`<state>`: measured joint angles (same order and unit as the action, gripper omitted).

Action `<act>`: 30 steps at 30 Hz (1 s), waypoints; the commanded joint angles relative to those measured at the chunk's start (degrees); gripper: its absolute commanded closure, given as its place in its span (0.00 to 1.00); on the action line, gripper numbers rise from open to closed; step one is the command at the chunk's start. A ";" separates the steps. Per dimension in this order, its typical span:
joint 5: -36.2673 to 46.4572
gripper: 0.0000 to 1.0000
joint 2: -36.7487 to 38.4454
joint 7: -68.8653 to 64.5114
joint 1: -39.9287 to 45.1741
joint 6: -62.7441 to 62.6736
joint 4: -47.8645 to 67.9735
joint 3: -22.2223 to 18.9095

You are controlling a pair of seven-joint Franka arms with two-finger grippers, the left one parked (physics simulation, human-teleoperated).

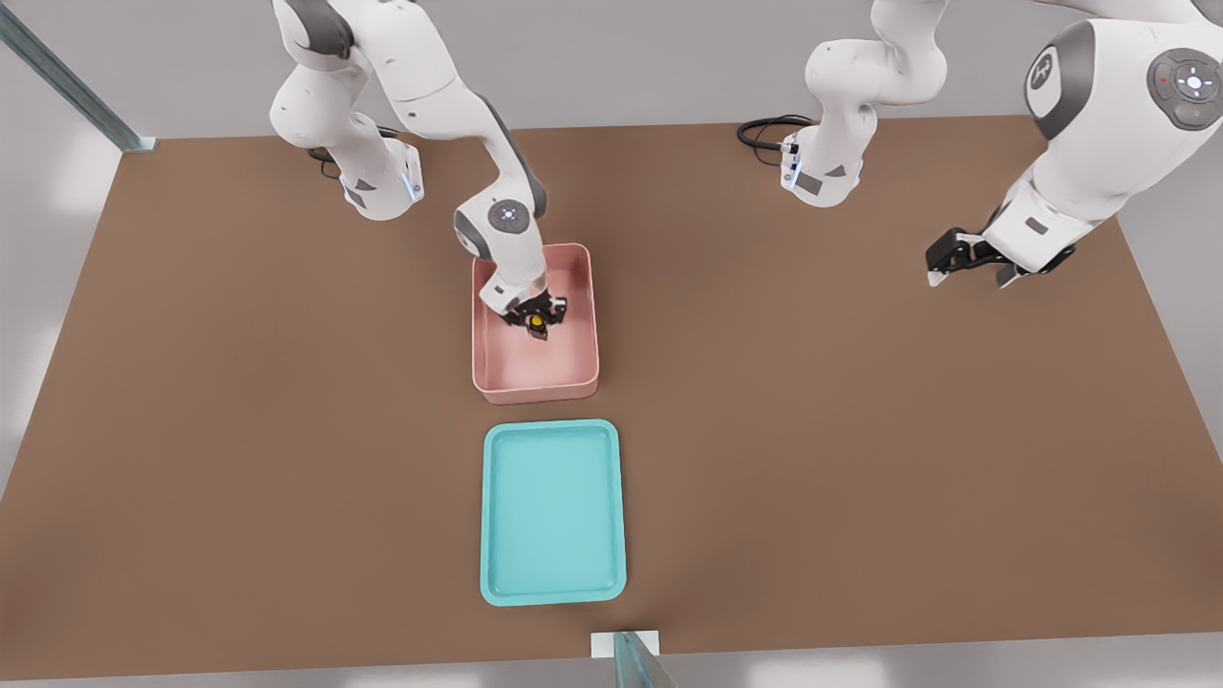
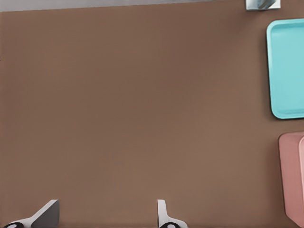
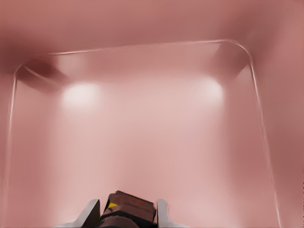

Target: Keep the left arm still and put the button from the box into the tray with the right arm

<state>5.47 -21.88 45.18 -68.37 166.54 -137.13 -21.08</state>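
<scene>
Button: the small push-button with its yellow cap and dark brown body sits between my fingers, inside the pink box; in my wrist view the button shows a brown blocky side and a sliver of yellow.
My gripper: my gripper is down inside the box, fingers drawn in narrow against both sides of the button; from my wrist the gripper shows one pale fingertip on each flank of the brown body, touching it.
Contact with the floor: I cannot tell whether the button rests on the box floor or hangs just above it.
Box: the pale pink box has tall walls and rounded corners; I am roughly at its middle, a little toward the far end in the front view. Its floor and walls fill my wrist view. A corner of the box also shows in the left wrist view.
Tray: the shallow cyan tray lies just beside the box, nearer the camera in the front view, apart from it by a strip of table; the tray appears in the left wrist view too.
Table: the brown table carries both containers.
</scene>
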 commanded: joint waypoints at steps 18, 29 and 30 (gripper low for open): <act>17.12 0.52 -28.64 -27.24 24.77 -27.76 60.30 2.44; -9.77 0.00 -5.19 -46.41 45.59 -85.24 76.40 19.31; -9.95 0.00 -3.96 -52.72 48.41 -88.14 76.05 19.50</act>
<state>5.74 -28.52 23.46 -23.25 107.49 -61.07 -4.87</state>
